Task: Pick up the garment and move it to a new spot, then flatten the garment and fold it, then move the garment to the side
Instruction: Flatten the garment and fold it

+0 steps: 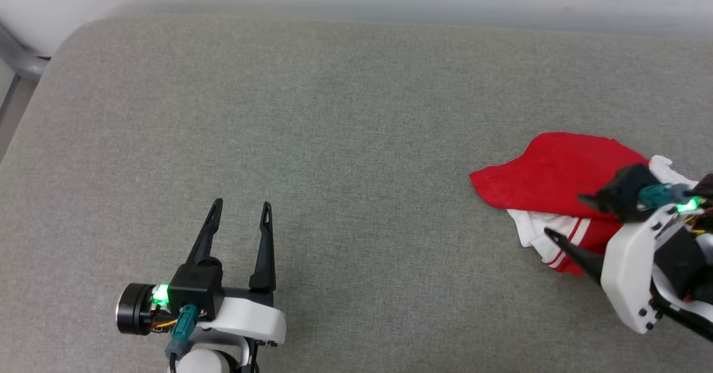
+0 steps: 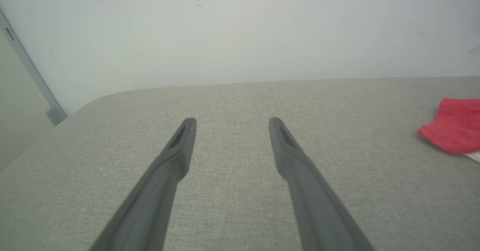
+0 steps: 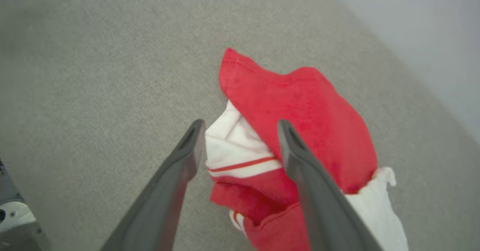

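On the grey surface (image 1: 356, 139), just under and ahead of the right claw (image 1: 563, 215), the garment (image 1: 551, 178) lies bunched, red over white. A striped fold sits between the claw's wide-spread, empty fingers. It is unflattened, so this is probably the pick-up-and-move step; next the claw should lower and pinch a fold. The left claw (image 1: 242, 204), wide open and empty, hovers well apart from the garment.

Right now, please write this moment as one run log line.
jersey: bunched, on grey surface | right gripper: open, at jersey | left gripper: open, empty
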Available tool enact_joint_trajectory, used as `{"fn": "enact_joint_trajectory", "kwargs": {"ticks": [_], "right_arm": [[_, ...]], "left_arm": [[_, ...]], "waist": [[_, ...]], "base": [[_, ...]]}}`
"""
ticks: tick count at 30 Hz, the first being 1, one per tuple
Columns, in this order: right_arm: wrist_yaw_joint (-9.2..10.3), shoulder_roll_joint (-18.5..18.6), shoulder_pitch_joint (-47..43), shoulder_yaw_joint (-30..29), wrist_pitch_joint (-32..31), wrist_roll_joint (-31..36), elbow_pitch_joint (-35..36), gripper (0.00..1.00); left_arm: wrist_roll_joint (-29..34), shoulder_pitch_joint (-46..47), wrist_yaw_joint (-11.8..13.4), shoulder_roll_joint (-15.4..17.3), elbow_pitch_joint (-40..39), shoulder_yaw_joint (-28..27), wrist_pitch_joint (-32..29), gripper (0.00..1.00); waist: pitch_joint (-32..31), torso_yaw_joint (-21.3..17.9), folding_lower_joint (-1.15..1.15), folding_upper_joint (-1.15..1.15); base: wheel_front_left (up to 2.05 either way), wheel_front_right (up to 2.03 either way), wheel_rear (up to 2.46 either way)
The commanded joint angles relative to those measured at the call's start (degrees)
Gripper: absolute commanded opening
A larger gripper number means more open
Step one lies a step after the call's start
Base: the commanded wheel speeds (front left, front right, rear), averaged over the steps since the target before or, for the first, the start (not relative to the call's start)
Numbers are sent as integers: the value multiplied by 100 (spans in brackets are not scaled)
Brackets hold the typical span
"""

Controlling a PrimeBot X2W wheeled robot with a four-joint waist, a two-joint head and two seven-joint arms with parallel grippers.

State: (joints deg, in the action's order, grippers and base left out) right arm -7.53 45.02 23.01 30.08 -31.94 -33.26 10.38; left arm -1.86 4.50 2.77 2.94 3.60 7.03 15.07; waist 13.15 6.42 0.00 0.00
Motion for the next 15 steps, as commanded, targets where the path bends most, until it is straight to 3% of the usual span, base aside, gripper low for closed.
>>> {"fn": "enact_joint_trajectory", "kwargs": {"ticks": [1, 6, 15], "right_arm": [[8, 35, 87, 94, -55, -52, -60, 100], [8, 80, 479, 834, -384, -425, -640, 100], [8, -83, 955, 1973, -249, -607, -2079, 100]], "left_arm": [[-24, 91, 26, -8, -18, 17, 14, 100], [-90, 194, 67, -8, -19, 124, 14, 100], [-133, 337, 128, -6, 17, 253, 14, 100]], "waist": [[61, 48, 0, 0], [266, 180, 0, 0], [553, 382, 0, 0]], "base": [[0, 0, 0], [0, 0, 0], [0, 0, 0]]}}
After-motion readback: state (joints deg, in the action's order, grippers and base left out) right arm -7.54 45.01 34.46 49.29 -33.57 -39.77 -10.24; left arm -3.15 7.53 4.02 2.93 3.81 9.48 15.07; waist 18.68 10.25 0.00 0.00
